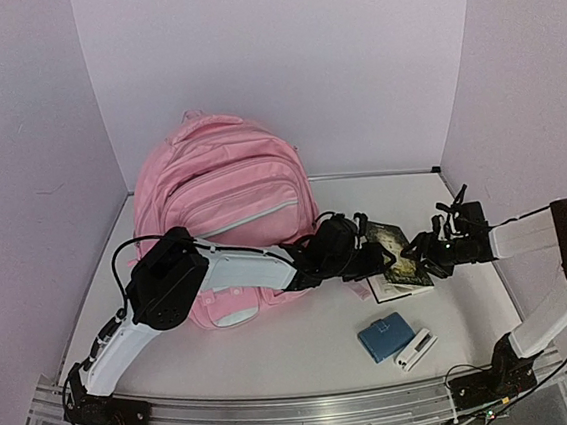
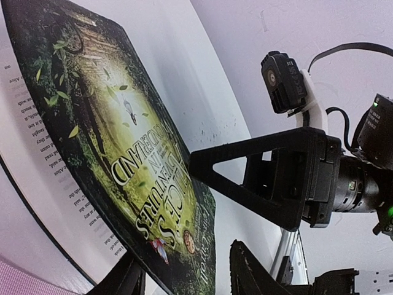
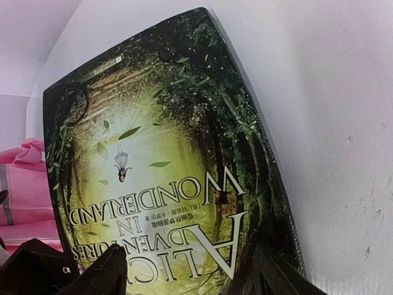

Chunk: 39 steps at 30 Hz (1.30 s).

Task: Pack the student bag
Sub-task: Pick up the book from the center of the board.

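While right claw (image 1: 427,259) grips book (image 3: 166,153) and left claw (image 1: 381,260), grip untellable, flanks its edge, student bag (image 1: 226,193) sits left of both: probably soft, light, floppy; take by top handle (image 1: 210,122).

You are looking at a book (image 3: 166,153) whose dark green cover is showing the title "ALICE'S ADVENTURES IN WONDERLAND", reading upside down in both wrist views. Its inner page (image 2: 31,153) is carrying fine print, mostly too small for reading.
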Each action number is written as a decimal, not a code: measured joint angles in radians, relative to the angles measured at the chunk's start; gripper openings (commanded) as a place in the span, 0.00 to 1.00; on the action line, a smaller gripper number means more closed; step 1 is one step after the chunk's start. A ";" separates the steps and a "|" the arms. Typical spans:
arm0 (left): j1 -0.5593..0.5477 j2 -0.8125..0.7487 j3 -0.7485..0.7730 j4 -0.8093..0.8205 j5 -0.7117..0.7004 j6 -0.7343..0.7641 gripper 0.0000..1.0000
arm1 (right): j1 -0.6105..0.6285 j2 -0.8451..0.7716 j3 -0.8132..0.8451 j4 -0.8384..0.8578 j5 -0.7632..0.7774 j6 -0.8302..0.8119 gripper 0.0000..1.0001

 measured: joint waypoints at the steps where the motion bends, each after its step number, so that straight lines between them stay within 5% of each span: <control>1: 0.002 0.000 0.000 0.000 0.001 -0.013 0.43 | 0.000 0.000 0.000 0.000 0.000 0.000 0.69; 14: 0.017 0.021 0.002 0.001 0.034 -0.122 0.01 | 0.000 -0.030 -0.019 -0.009 0.017 0.031 0.69; 22: 0.021 0.018 -0.006 0.053 0.058 -0.144 0.00 | 0.001 -0.141 -0.049 -0.050 0.056 0.085 0.77; 30: 0.019 -0.079 -0.138 0.108 0.084 -0.041 0.00 | 0.003 -0.394 -0.030 -0.143 0.169 0.120 0.97; 39: 0.020 -0.223 -0.168 0.114 0.195 0.079 0.00 | 0.003 -0.623 0.070 -0.301 0.239 0.112 0.98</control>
